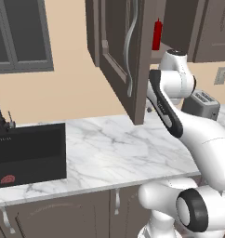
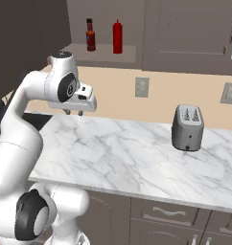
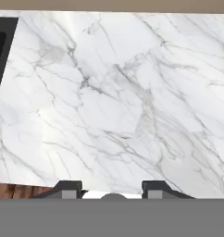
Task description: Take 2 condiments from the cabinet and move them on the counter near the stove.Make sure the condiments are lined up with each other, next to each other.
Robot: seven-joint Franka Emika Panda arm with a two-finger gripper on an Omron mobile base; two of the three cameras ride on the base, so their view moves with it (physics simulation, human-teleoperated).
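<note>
Two condiments stand on the bottom shelf of the open cabinet (image 2: pixel 103 53): a slim red squeeze bottle (image 2: pixel 117 37) (image 1: pixel 156 35) and, to its left, a shorter reddish-brown sauce bottle (image 2: pixel 90 35). The cabinet's door (image 1: pixel 126 60) is swung out over the counter (image 2: pixel 127 153) (image 1: pixel 109 148) (image 3: pixel 114 92). My gripper (image 2: pixel 73 113) (image 3: pixel 111 189) hangs below the shelf and points down at bare marble. Its fingers are open with nothing between them. The stove is out of view.
A grey toaster (image 2: pixel 187 128) (image 1: pixel 201 104) stands at the back right of the counter. A black sink (image 1: pixel 28 153) with a faucet lies to the left. Wall outlets (image 2: pixel 142 87) are on the beige backsplash. The open door hangs close to my arm's left.
</note>
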